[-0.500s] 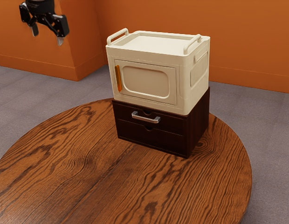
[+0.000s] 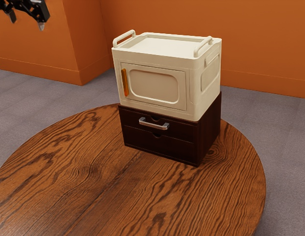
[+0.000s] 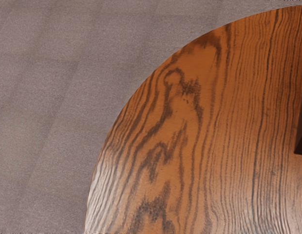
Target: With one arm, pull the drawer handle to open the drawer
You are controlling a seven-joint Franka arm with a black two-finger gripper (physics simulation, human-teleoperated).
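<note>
Nearest, the table [image 2: 69, 187] spreads out, bearing the chest [image 2: 210, 130] — its upper drawer [image 2: 184, 131] shut, the handle [image 2: 154, 126] across its front. On top sits the box [image 2: 204, 103]. At the exterior view's upper left hangs the gripper [image 2: 27, 22] — fingers apart, well away from the handle.

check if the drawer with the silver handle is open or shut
Shut: the drawer sits flush in the dark cabinet, its front level with the panel below, and none of its side walls show.
</note>
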